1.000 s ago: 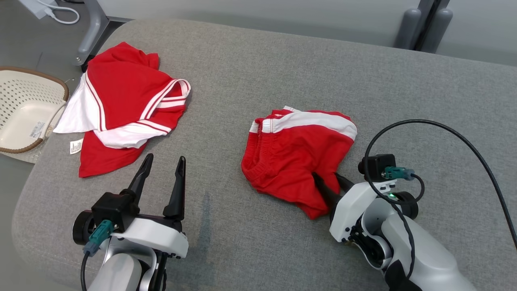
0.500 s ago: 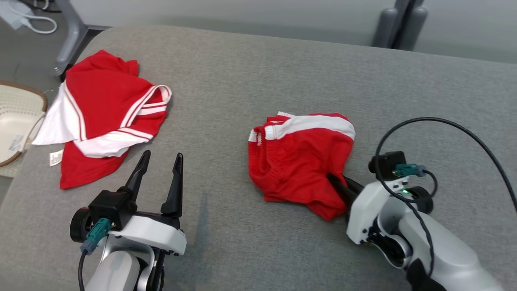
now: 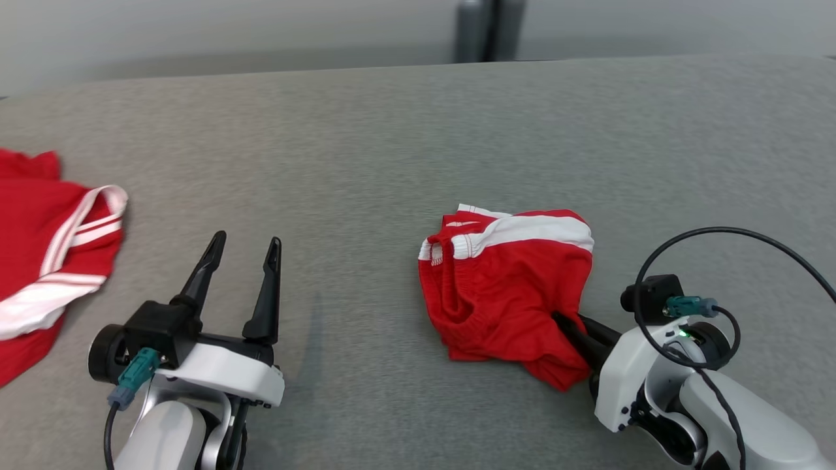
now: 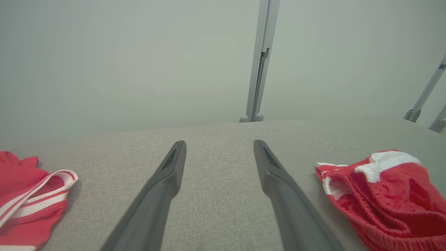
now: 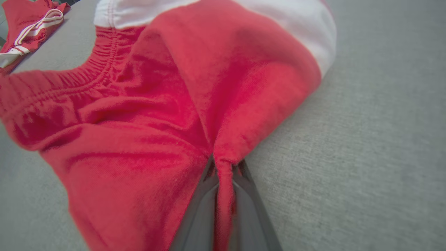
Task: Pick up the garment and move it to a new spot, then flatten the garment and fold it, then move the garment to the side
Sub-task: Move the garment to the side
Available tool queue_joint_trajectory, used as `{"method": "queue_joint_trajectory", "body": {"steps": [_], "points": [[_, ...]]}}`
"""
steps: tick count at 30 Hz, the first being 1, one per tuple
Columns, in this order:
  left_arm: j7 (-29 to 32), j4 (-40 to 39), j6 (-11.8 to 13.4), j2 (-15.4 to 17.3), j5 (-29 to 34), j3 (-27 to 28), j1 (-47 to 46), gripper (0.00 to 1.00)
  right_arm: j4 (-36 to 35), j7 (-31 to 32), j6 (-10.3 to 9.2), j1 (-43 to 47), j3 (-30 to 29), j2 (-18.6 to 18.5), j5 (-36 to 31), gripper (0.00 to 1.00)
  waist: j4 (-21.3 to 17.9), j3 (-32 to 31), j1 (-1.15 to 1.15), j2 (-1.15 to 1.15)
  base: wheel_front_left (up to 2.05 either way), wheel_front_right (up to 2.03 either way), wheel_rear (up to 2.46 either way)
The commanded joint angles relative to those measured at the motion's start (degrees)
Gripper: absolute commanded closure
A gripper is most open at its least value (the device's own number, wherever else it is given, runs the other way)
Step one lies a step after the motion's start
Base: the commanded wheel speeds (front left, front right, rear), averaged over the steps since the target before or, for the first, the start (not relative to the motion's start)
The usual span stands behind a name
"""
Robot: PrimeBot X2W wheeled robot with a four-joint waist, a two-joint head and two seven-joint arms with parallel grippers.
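The garment (image 3: pixel 509 287) is a crumpled pair of red shorts with a white band, lying on the grey padded surface right of centre. My right gripper (image 3: pixel 563 321) is shut on a fold at its near right edge; in the right wrist view the red cloth of the garment (image 5: pixel 174 104) is pinched between the two dark fingers (image 5: pixel 205 195). My left gripper (image 3: pixel 245 248) stands open at the lower left with nothing between its fingers. In the left wrist view the garment (image 4: pixel 383 195) lies to the right of that gripper (image 4: pixel 219 146).
A second red and white garment (image 3: pixel 46 248) lies at the left edge of the grey surface (image 3: pixel 366 163), and shows at the lower left as a red and white garment (image 4: pixel 28 198) in the left wrist view. A grey post (image 3: pixel 480 29) stands behind the far edge.
My right gripper has shut on the shorts' near edge. The head camera has turned right, so the other garment and basket slid left; the shorts bunched slightly toward the gripper.
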Motion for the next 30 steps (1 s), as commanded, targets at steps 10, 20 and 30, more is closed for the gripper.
{"method": "queue_joint_trajectory", "body": {"steps": [10,20,30], "points": [[3.4,-4.5,0.7,4.1,1.5,0.7,-2.4,0.0,-6.0,0.5,-0.16,-3.8,6.4,-5.6,0.0,1.0,-16.6,5.5,0.0,0.0,0.0,0.0,0.0],[6.9,-9.3,0.3,7.3,3.3,0.1,-5.9,0.0,-3.7,-3.1,-0.16,-15.2,12.0,-12.3,-2.7,1.0,-21.9,12.1,0.0,0.0,0.0,0.0,0.0],[10.4,-13.1,-0.1,10.6,5.3,-0.2,-9.7,0.0,6.0,-7.1,-0.16,-27.2,9.1,-21.8,-7.0,1.0,-22.0,19.1,0.0,0.0,0.0,0.0,0.0]]}}
